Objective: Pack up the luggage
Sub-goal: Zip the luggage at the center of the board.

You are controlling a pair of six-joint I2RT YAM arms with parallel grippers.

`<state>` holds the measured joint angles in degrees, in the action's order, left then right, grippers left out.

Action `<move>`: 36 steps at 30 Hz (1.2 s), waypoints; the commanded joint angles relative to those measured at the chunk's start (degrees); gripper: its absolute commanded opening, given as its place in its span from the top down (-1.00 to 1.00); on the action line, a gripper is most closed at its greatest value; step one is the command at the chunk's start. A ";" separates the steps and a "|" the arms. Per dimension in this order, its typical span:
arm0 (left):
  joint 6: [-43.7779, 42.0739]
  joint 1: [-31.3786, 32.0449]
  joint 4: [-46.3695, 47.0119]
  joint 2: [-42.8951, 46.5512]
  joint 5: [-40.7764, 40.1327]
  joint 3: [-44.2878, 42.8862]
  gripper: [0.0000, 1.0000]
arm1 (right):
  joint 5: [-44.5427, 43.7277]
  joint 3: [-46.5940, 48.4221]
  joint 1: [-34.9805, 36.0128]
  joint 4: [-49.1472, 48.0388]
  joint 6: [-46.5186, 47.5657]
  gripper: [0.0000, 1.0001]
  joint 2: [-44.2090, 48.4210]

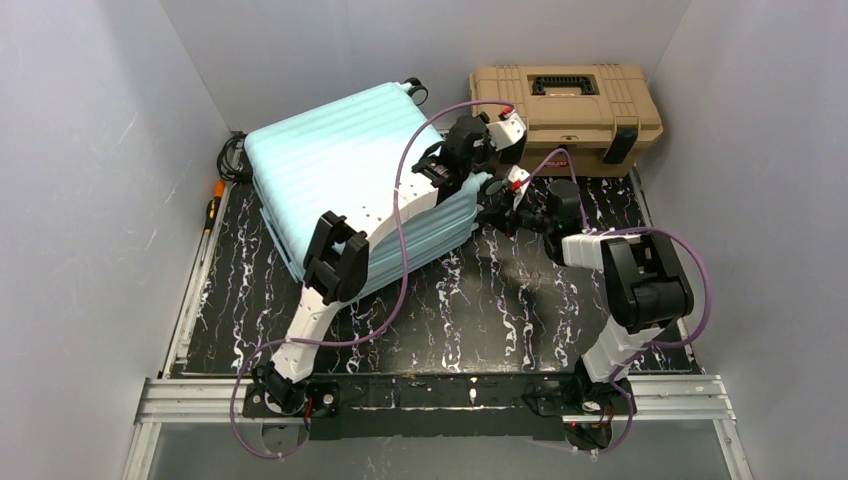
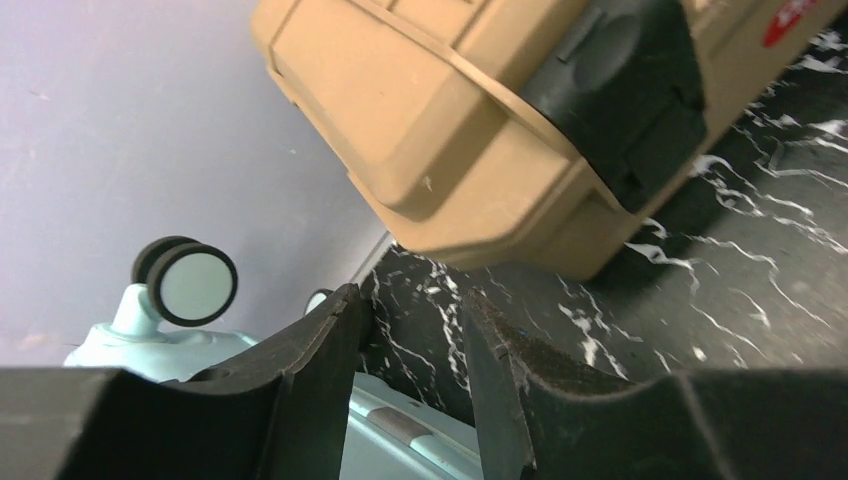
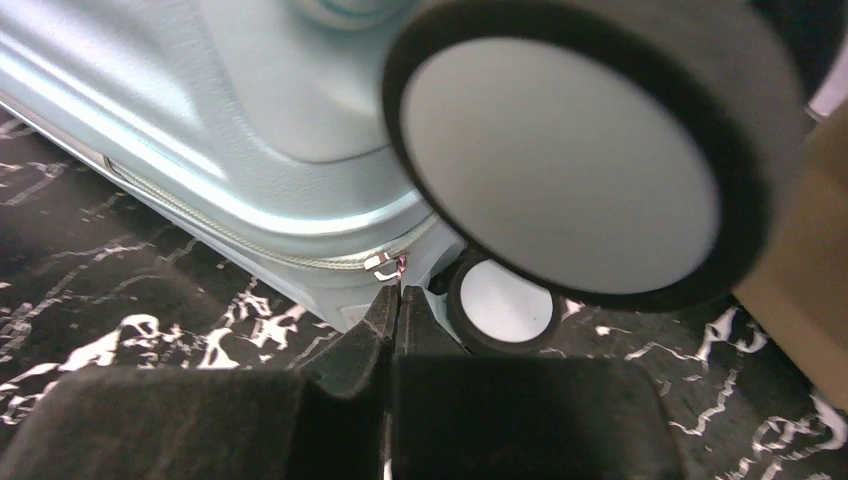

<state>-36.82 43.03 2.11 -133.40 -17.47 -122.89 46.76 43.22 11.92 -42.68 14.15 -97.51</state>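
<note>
Looming right against my right wrist camera is a wheel (image 3: 560,160) of the suitcase (image 1: 340,160), which lies closed on the left side of the table (image 1: 480,320), near the toolbox (image 1: 570,110). My right claw (image 3: 395,300) is pressed shut, tips at the zipper pull (image 3: 383,265); whether it pinches it I cannot tell. My left claw (image 2: 410,297) hangs over the suitcase's wheel end, narrowly parted, holding nothing.

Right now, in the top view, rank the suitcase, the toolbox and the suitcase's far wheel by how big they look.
1. suitcase, partly hidden by the left arm
2. toolbox, farther back, yet clearly smaller
3. wheel, by far the smallest
</note>
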 commanded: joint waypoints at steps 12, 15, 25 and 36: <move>11.83 1.79 -23.99 16.62 6.98 16.72 0.25 | 2.49 -0.64 -4.28 -16.92 -16.43 0.97 -4.53; 12.96 2.67 -25.13 19.76 8.20 19.74 0.27 | 1.58 0.25 -4.21 -11.76 -14.35 0.97 -3.55; 18.04 5.84 -32.08 31.08 13.46 31.48 0.30 | 0.02 1.16 0.66 -1.01 -9.95 0.97 -0.16; 19.56 5.85 -40.88 41.11 22.37 37.93 0.35 | -10.56 11.97 2.37 7.20 -16.12 0.97 -6.76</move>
<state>-18.39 48.93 -21.56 -94.50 0.10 -88.60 52.16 49.84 17.32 -36.80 -1.39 -101.56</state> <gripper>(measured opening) 0.325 0.031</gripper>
